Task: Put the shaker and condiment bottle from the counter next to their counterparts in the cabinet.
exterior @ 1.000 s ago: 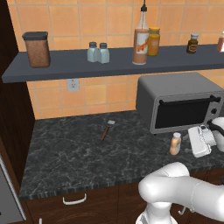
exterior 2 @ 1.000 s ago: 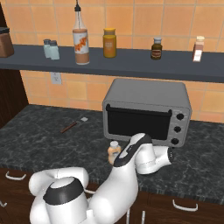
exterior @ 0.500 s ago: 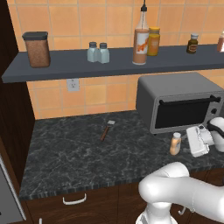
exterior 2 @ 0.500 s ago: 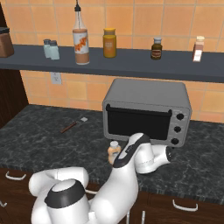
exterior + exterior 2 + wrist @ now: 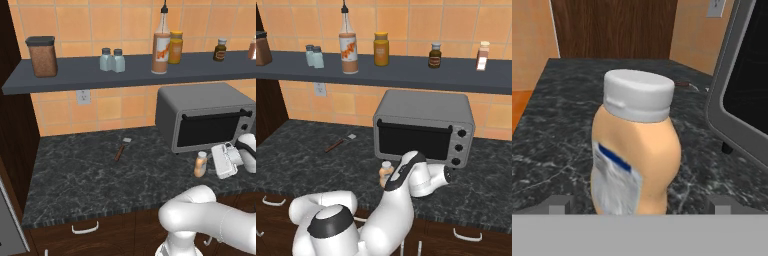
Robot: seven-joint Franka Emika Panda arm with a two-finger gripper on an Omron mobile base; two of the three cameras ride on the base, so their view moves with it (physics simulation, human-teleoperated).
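Note:
The peach-orange condiment bottle [image 5: 637, 155] with a white cap stands upright on the black marbled counter [image 5: 75, 170], just in front of the toaster oven. My gripper [image 5: 639, 205] is open, level with it; its fingertips [image 5: 559, 204] sit wide on either side without touching. From the base, the bottle [image 5: 200, 164] [image 5: 386, 172] is right beside my gripper [image 5: 214, 161]. Two alike pale shakers [image 5: 105, 59] [image 5: 118, 60] stand side by side on the cabinet shelf [image 5: 75, 75]. The mustard-yellow bottle [image 5: 175, 47] [image 5: 381, 49] stands further right on it.
The grey toaster oven [image 5: 205, 115] [image 5: 423, 127] rises directly behind the bottle. On the shelf are a tall pourer bottle [image 5: 161, 42], a brown canister [image 5: 42, 56] and a small dark jar [image 5: 219, 50]. A small brown-handled tool [image 5: 121, 149] lies on the counter.

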